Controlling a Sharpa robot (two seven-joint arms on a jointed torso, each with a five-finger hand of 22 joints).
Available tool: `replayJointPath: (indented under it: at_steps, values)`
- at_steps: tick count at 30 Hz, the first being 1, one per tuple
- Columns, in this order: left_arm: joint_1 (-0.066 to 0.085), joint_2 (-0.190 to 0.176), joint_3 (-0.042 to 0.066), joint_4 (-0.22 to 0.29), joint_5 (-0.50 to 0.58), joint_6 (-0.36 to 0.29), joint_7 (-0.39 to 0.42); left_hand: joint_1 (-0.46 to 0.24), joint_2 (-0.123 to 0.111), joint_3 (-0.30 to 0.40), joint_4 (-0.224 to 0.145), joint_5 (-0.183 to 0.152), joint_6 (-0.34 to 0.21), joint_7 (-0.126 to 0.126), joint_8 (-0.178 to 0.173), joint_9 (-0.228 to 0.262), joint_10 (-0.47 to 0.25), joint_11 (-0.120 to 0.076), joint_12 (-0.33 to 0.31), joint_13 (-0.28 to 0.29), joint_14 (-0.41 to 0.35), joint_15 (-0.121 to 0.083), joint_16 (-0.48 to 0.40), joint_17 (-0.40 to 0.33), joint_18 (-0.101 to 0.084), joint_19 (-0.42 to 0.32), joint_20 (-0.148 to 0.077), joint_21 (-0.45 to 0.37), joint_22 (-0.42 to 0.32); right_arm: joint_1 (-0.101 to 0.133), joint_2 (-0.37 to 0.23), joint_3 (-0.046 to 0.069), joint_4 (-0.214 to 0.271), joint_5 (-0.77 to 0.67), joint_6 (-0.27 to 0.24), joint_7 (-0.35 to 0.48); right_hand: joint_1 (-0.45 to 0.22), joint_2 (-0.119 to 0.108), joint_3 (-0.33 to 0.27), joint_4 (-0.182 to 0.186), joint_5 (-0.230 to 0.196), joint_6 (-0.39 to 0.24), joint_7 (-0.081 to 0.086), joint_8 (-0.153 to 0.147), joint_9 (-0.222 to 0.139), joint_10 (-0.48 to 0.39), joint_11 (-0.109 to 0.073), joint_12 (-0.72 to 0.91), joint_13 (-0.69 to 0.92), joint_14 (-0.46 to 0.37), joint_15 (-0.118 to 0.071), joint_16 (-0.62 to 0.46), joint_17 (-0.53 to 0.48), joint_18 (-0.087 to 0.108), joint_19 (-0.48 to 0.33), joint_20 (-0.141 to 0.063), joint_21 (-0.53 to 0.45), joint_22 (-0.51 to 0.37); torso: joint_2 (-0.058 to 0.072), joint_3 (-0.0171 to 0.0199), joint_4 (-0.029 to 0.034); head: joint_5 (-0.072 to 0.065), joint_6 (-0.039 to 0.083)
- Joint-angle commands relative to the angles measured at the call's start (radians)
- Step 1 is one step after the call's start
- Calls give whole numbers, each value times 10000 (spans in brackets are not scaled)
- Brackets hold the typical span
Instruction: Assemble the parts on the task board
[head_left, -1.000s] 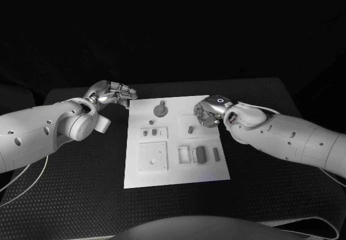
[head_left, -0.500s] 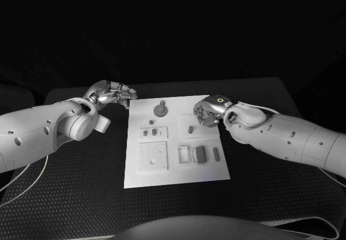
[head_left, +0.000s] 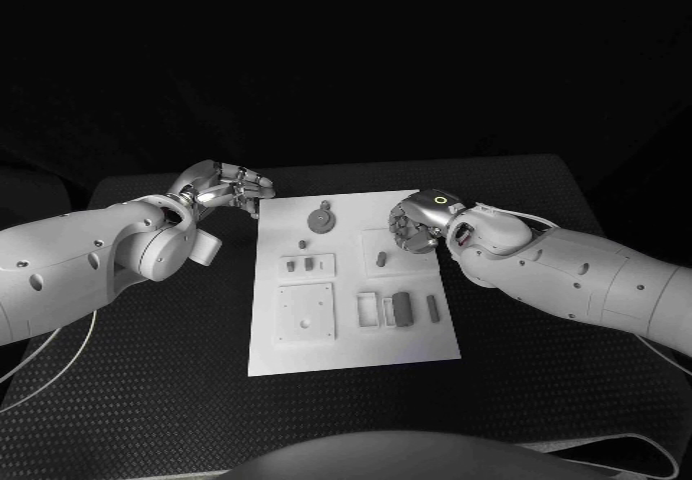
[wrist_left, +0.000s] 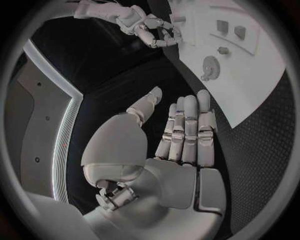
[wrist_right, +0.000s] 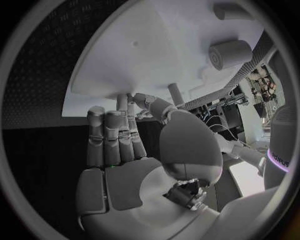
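Fingers of your right hand (head_left: 417, 226) hang over the upper right part of the task board (head_left: 353, 350), above a small upright part (head_left: 381, 258); in the right wrist view they are curled toward the thumb with nothing between them, so that hand looks released, probably poised to pick. Your left hand (head_left: 224, 188) sits at upper left of the head frame, just off the board's left edge, fingers extended and holding nothing, likely parked clear of the work. Outward from there, a round part (head_left: 320, 217) lies near the board's top, and loose parts (head_left: 402, 309) lie at lower right beside a square block (head_left: 306, 312). You'll find no readable writing or labels anywhere except "sharpa" on your arm
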Motion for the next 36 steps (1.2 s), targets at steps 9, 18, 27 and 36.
replayJointPath:
  at_steps: [9,18,27,36]
  values:
    - [13,2,8,16,66,134,11,-34,20,-53,-4,-65,-61,-11,-60,-18,-83,23,10,-11,86,-17,-30,14,258,91,16,-40,-10,-101,49,-67,33,-394,411,-32,426,341,164,-437,-52,107,-3,45,38,86,-24,-9,117,58,-68,-57,-23,637,46,-109,9,35,1,4,1,10,-19]
    - [13,4,8,10,66,138,14,-24,26,-51,-4,-65,-65,-10,-60,-19,-87,23,11,-11,90,-18,-29,17,260,96,16,-43,-10,-102,72,-67,82,-554,26,-88,825,962,406,-988,-43,323,-90,104,95,317,-88,14,267,180,-125,-73,-14,637,117,-98,46,86,0,10,0,1,-14]
    - [13,2,8,-19,66,134,17,-15,27,-54,-4,-65,-71,-7,-60,-20,-93,24,12,-11,96,-17,-30,21,261,103,18,-46,-9,-102,24,-67,159,-563,-211,-105,816,993,425,-1014,-43,449,-141,139,119,452,-139,33,315,263,-172,-64,-1,637,175,-113,91,117,-1,6,-1,-2,-16]
    - [13,5,8,-33,66,138,16,-12,27,-59,-1,-65,-76,-4,-59,-22,-97,25,13,-10,103,-16,-29,25,263,111,20,-49,-8,-102,-20,-66,244,-544,-307,-131,801,985,426,-1015,-44,502,-161,151,128,509,-160,36,335,300,-193,-61,6,637,203,-125,110,131,-1,10,-2,6,-15]
